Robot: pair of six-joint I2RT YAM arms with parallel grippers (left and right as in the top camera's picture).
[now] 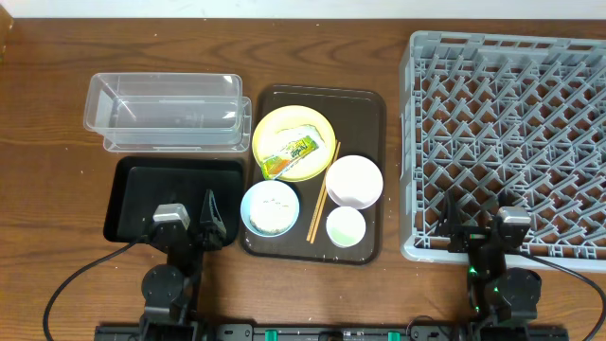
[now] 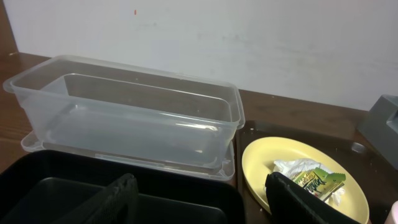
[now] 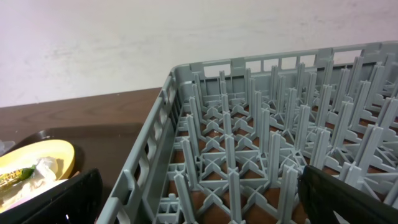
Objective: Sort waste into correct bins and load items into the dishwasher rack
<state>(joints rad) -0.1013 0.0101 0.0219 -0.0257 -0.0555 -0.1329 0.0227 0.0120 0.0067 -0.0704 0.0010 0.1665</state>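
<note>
Looks like the very start: nothing sorted yet. Left gripper (image 1: 189,224) is part open & right gripper (image 1: 483,225) wide open, both empty, at the near table (image 1: 57,142) edge. L is over the black tray (image 1: 142,185), R at the rack (image 1: 511,114) front wall. Wrapper (image 1: 294,152) and tissue (image 2: 286,167) lie on the yellow plate (image 1: 275,128). Next, prob.: L reaches to the plate and pinches the wrapper alone, then takes it to a bin.
</note>
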